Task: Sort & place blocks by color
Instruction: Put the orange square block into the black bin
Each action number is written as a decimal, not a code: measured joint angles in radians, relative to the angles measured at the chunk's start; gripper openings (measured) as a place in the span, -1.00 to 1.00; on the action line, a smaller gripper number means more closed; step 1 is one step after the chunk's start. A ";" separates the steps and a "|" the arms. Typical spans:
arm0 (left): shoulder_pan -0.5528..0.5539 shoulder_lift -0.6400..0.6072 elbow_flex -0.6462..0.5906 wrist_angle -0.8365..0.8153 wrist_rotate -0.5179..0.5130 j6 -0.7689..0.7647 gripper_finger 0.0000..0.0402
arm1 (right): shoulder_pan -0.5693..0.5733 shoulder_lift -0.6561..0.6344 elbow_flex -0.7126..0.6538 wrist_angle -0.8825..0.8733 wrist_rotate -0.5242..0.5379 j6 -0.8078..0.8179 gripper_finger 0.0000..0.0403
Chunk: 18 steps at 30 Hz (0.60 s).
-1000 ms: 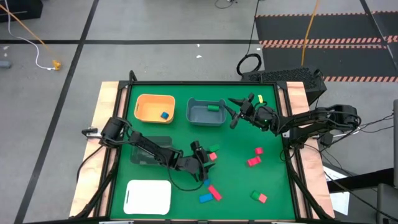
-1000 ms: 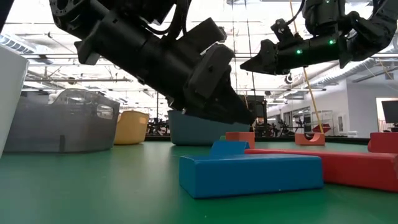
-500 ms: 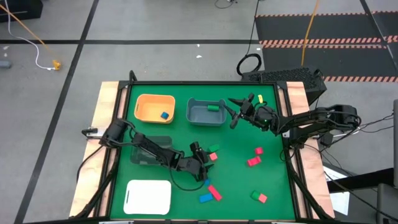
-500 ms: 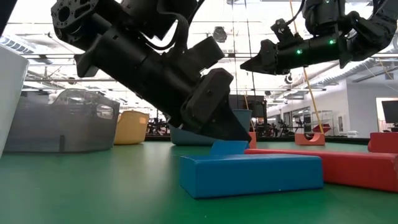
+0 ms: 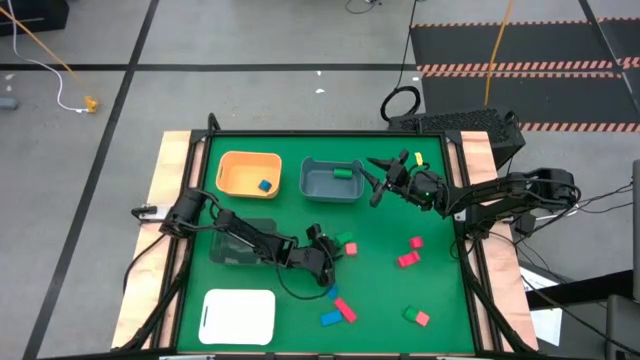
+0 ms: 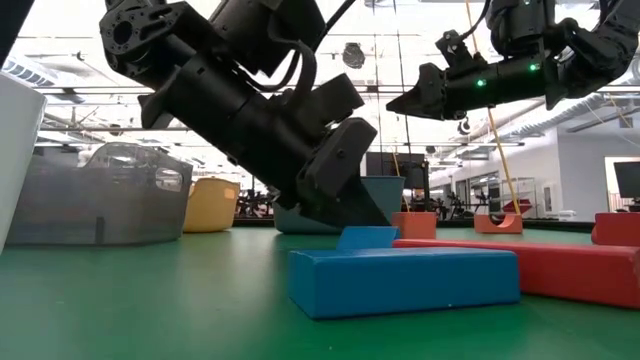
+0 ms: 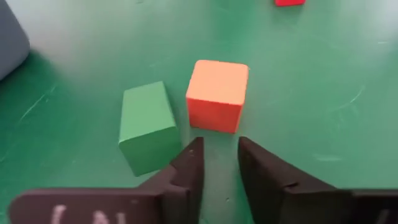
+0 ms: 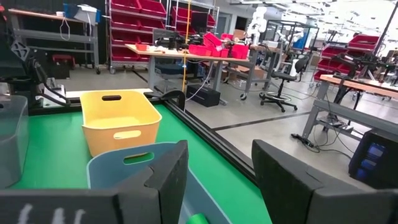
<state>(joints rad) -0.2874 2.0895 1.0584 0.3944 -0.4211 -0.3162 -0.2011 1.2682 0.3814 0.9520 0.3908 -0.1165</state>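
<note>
- Green mat [image 5: 380, 300] on the table, workshop floor all round; w/ shelving and desks in the bkgd of the right wrist view.
- We see the left gripper [image 5: 322, 262] low over mid-mat. Its fingers [image 7: 189, 163] have just snapped nearly together, where a sec ago they stood wide.
- Left wrist view: nothing sits betw. the fingers, only bare mat. So it's clenched on nothing.
- Red cube [image 7: 217, 94] and green block [image 7: 147, 126] lie just ahead of the fingertips, side by side, close but w/ a thin gap. Neither is gripped.
- High view: the arm has lowered a little vs half a sec ago; the red/green pair still shows just beside the gripper.
- We read that as a missed or aborted grab: the cube isn't picked, so that pick needs redoing.
- Right gripper [image 5: 385, 180] hangs in the air just beside the grey bin [image 5: 330, 185], fingers part open, holding nothing, unmoved.
- Sorted so far: blue block [image 5: 264, 185] in the orange bin [image 5: 248, 160], a green one [image 5: 340, 173] in the grey bin.
- Left on the mat: blue bar [image 6: 400, 278] and long red bar [image 6: 560, 268] nearest the low cam, plus a few red, blue and green pieces to the right side.
- White tray [image 5: 238, 315] carries no blocks. Most of the sorting's to come.
</note>
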 joint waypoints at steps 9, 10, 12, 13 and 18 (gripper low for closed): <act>0.004 0.000 0.000 -0.003 -0.005 0.025 -0.88 | 0.000 0.000 0.000 0.000 0.000 0.000 -0.15; 0.005 0.000 0.000 -0.003 -0.010 0.025 -0.87 | 0.000 0.000 0.000 0.000 0.000 0.000 -0.15; 0.010 0.000 0.000 0.001 -0.023 0.025 -0.81 | 0.000 0.000 0.000 0.000 0.000 0.000 -0.15; 0.013 0.000 0.000 0.003 -0.025 0.025 -0.76 | 0.000 0.000 0.000 0.000 0.000 0.000 -0.15; 0.028 0.000 0.000 0.062 -0.025 0.008 -0.39 | 0.000 0.000 0.000 0.000 0.000 0.000 -0.15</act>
<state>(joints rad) -0.2591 2.0895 1.0584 0.4561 -0.4458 -0.3081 -0.2011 1.2686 0.3813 0.9516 0.3908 -0.1165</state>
